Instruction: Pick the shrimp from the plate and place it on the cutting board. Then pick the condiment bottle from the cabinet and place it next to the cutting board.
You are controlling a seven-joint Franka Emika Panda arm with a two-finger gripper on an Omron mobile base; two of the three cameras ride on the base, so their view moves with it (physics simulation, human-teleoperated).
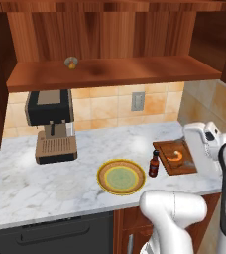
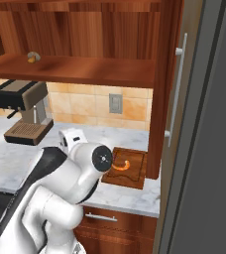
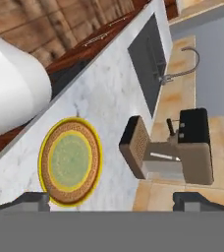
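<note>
The small curled orange shrimp lies on the dark wooden cutting board. Just left of the board stands the condiment bottle, upright on the counter. The plate, with its yellow and brown rim, sits bare at the counter's front. The open cabinet has its shelf above the counter. My gripper is open with nothing between its fingertips and faces the plate and the coffee machine. The white hand hangs raised near the board.
A coffee machine stands at the back left of the marble counter. A small round yellowish object rests on the shelf. A sink with faucet lies farther left. A tall grey door with a handle bounds the right.
</note>
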